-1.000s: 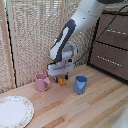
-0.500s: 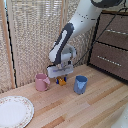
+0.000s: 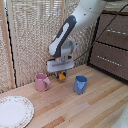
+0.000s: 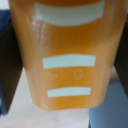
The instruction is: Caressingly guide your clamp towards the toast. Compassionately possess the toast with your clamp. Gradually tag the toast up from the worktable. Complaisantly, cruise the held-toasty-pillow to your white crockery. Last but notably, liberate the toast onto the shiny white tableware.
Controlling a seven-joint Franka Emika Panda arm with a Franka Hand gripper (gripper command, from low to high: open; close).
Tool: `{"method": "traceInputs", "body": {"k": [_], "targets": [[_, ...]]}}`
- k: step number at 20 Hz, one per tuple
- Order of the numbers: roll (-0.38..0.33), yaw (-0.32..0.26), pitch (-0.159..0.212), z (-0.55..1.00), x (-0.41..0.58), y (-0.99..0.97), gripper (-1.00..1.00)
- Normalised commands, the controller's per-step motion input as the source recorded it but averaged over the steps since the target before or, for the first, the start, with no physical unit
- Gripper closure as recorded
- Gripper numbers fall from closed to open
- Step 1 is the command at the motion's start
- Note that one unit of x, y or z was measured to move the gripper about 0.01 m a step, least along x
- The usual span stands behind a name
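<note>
The toast [image 3: 62, 76] is a small orange slice held in my clamp at the back of the worktable [image 3: 95, 107], between two mugs. My clamp [image 3: 61, 74] holds it from above and has risen a little. In the wrist view the toast [image 4: 65, 55] fills the frame, orange with pale stripes, and a dark finger [image 4: 7, 60] presses against each side, so the clamp [image 4: 64, 65] is shut on it. I cannot tell whether the toast still touches the wood. The white crockery [image 3: 27, 104], a large round plate with a speckled rim, lies at the front on the exterior view's left, well away from the clamp.
A pink mug [image 3: 41, 82] stands close to the clamp on the exterior view's left, a blue mug [image 3: 80, 84] on its right. A brown drawer cabinet [image 3: 112, 50] rises at the back right. A reed screen [image 3: 30, 35] backs the table.
</note>
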Motion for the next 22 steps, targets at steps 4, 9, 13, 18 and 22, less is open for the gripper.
{"method": "traceInputs", "body": {"k": [4,9,13,18,22], "targets": [[0.077,-0.114,0.000,0.88,-0.119,0.21,1.00],[0.107,-0.040,0.001,0.70,-0.418,0.38,1.00],[0.085,0.000,0.022,0.44,-0.605,0.60,1.00],[0.064,0.000,0.029,0.35,-0.582,0.67,1.00],[0.009,0.000,0.004,0.20,-0.562,0.80,1.00]]}}
